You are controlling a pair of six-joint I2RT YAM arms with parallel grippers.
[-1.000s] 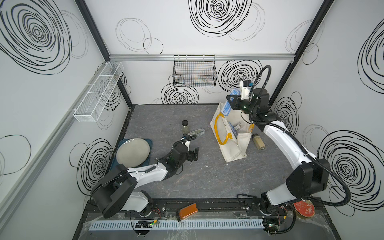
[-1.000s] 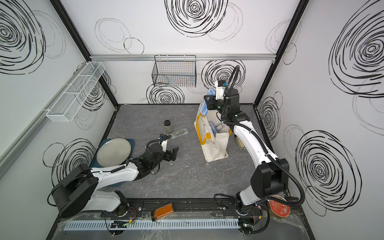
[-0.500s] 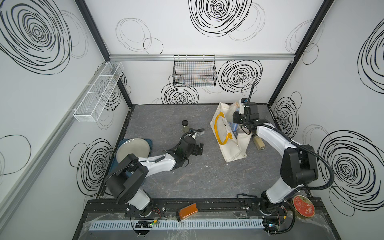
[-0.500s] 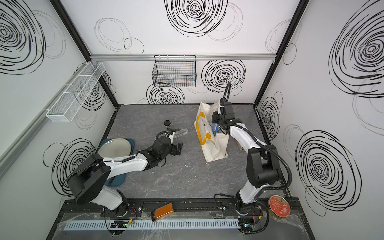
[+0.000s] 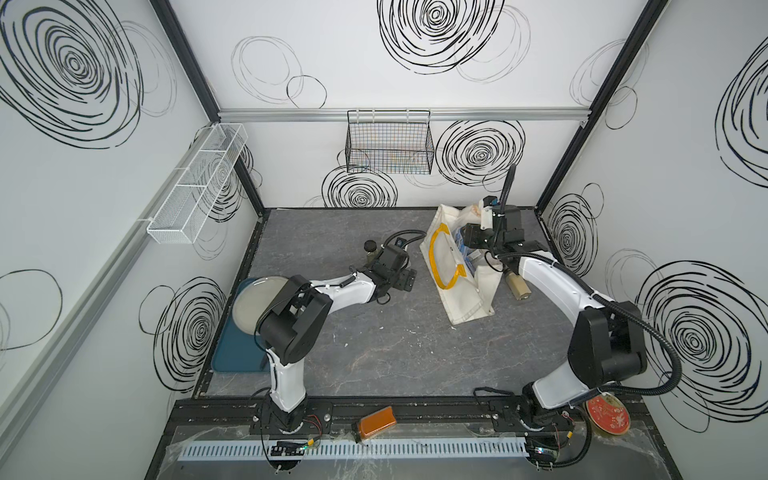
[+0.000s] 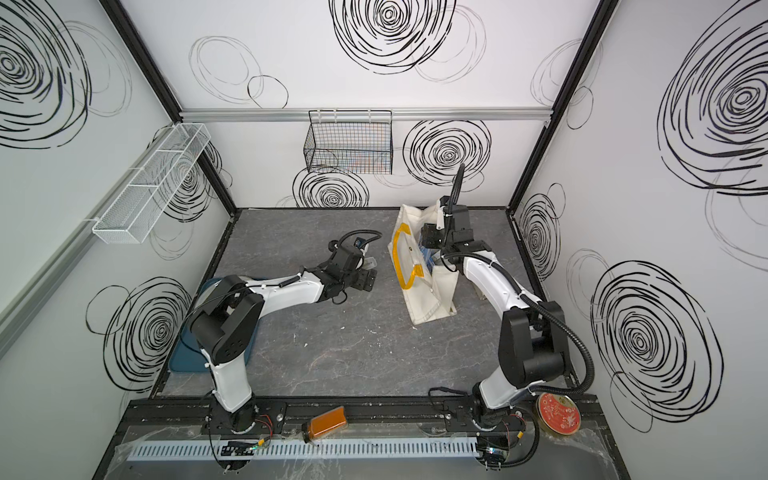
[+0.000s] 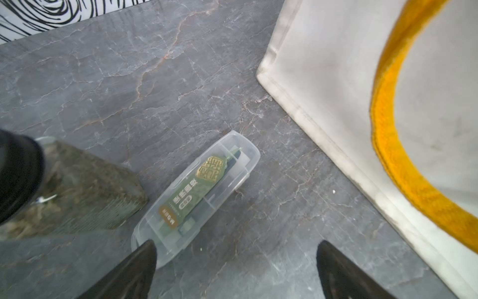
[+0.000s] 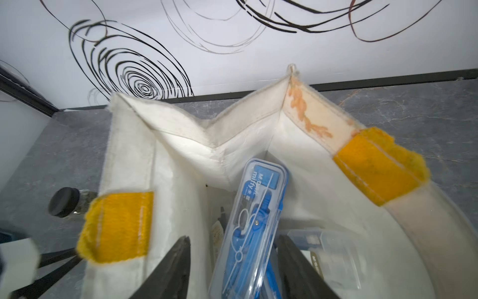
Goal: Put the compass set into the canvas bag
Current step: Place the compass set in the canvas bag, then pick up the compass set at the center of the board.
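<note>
The canvas bag [image 5: 461, 299] [image 6: 424, 299] stands open at the back right of the table, cream with yellow handles. Inside it leans a clear case holding a blue compass set [image 8: 258, 204], also seen as a blue patch [image 5: 461, 243]. My right gripper [image 8: 232, 238] [image 5: 471, 241] reaches into the bag's mouth, open, with its fingers either side of that case and a gap on one side. My left gripper [image 7: 236, 243] [image 5: 409, 278] hangs open over the table left of the bag [image 7: 323, 64]. A second clear case with a green label [image 7: 199, 191] lies just ahead of one fingertip.
A dark-capped jar of dried herbs [image 7: 64, 191] [image 5: 371, 249] stands beside the green-label case. Another clear case [image 8: 323, 243] lies in the bag. A tan cylinder [image 5: 517, 286] lies right of the bag. A plate [image 5: 253, 307] sits on a blue tray [image 5: 232, 357] at the left.
My right gripper came down from above the bag into its mouth with the blue case and its jaws opened. My left gripper moved right and back, towards the green-label case.
</note>
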